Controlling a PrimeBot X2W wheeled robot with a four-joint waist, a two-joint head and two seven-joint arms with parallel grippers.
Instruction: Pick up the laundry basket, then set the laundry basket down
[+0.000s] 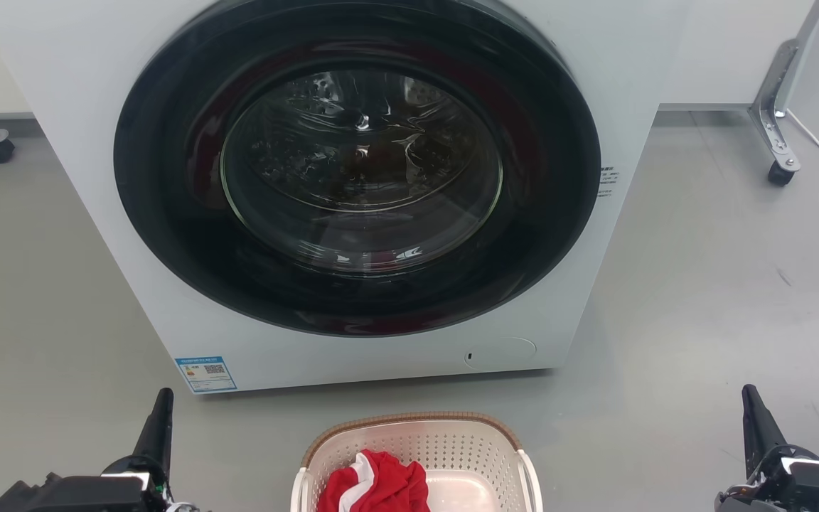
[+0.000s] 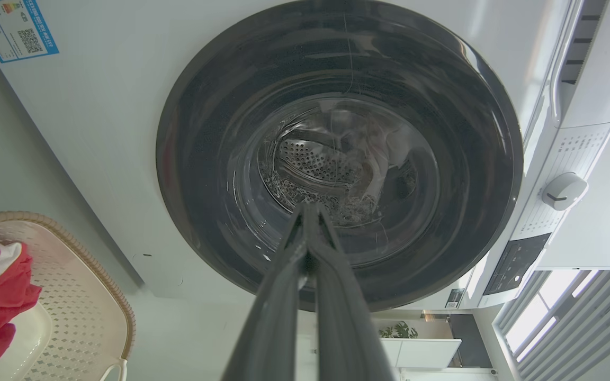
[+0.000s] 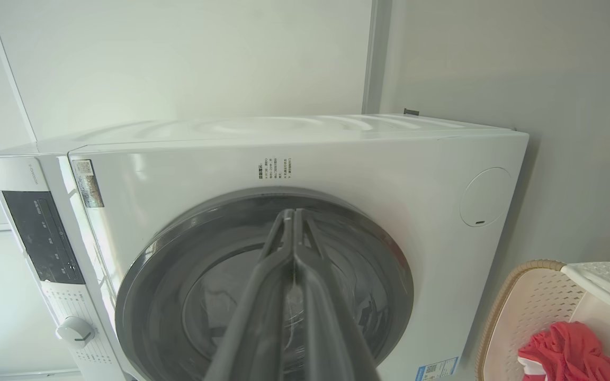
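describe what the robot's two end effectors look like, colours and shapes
The left end effector and right end effector look alike. Each has two long, slim, dark grey fingers that taper to a narrow point. Each rises from a black blocky housing with a small pale strip near the finger base. Any cables or printed markings are too small to tell.

Open grey floor (image 1: 701, 320) on either side of cream perforated plastic basket with brown woven rim (image 1: 452, 444). Close behind, way forward blocked by white washing machine with shut dark round door (image 1: 360, 185).
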